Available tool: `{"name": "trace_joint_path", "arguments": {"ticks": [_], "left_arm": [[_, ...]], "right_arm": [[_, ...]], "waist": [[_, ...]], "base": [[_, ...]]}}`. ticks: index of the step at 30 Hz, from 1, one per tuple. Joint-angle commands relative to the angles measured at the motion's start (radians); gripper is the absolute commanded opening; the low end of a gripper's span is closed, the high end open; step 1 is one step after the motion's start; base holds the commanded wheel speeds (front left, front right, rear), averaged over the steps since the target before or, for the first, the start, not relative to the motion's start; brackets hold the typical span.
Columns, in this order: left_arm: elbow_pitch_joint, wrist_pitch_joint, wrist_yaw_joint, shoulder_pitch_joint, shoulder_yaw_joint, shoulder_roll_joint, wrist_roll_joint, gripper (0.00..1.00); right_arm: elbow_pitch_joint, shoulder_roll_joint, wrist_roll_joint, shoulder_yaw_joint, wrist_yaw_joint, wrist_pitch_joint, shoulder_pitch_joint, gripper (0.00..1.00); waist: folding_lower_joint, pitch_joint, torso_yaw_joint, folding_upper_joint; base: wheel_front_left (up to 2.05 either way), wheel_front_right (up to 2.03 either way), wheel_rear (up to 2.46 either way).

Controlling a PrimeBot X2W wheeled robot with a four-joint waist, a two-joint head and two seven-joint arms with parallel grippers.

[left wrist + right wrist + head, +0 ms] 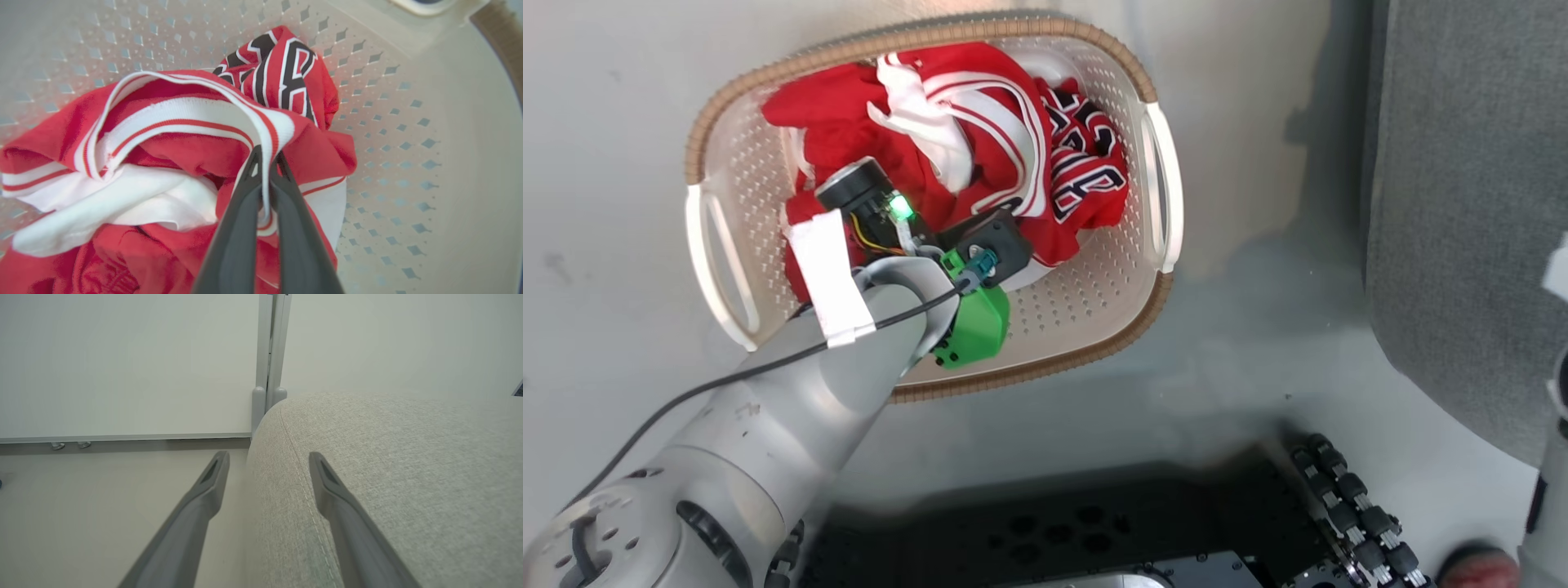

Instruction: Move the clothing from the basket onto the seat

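Closest to my head camera is my pale left forearm [792,392], reaching down into the basket [1094,278]. My left gripper [265,153] is clenched on the clothing [163,155]: its two dark fingers are pinched together on a white band with thin red stripes, which runs between them.

All the clothing lies inside the basket as a crumpled heap of soft red fabric. White trim and striped bands loop over its middle, and at the far right of the heap a fold carries dark, white-edged numbers. I can tell at least two pieces, the numbered one and the striped one, but not the full count.

One basket stands on the pale floor [1258,122], cream with perforated walls, a brown woven-look rim [1029,371] and two white handles, one on the left [715,269] and one on the right [1164,196]. Its near-right inside is bare plastic. A strip of bare floor separates the basket from the one seat [1462,204], a large grey fabric cushion along the right side with a rounded corner and a stitched seam.

My right gripper [267,456] is released, its two fingers spread wide above the seat's left edge; whether they touch the fabric I cannot tell. Beyond it stand a pale wall [122,363] and two grey posts side by side.
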Motion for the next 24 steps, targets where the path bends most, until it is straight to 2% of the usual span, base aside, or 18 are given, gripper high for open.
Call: {"name": "trace_joint_path", "arguments": {"ticks": [1,11,24], "left_arm": [[-0.018,0.000,0.000,0.021,0.009,0.014,0.000,0.00],[-0.196,0.000,0.002,0.175,0.173,0.053,-0.004,0.00],[-0.431,-0.001,0.018,0.493,0.457,0.064,0.040,0.00]], "right_arm": [[0.001,-0.001,-0.016,0.014,0.000,-0.003,-0.004,1.00],[0.059,-0.002,-0.041,0.086,0.000,-0.003,0.025,1.00],[0.182,-0.002,-0.018,0.179,0.000,-0.003,0.181,1.00]], "waist": [[0.0000,-0.039,0.013,-0.0001],[0.0000,-0.242,0.052,-0.0001],[0.0000,-0.608,0.078,-0.0001]], "base": [[0.00,0.00,0.00],[0.00,0.00,0.00],[0.00,0.00,0.00]]}}
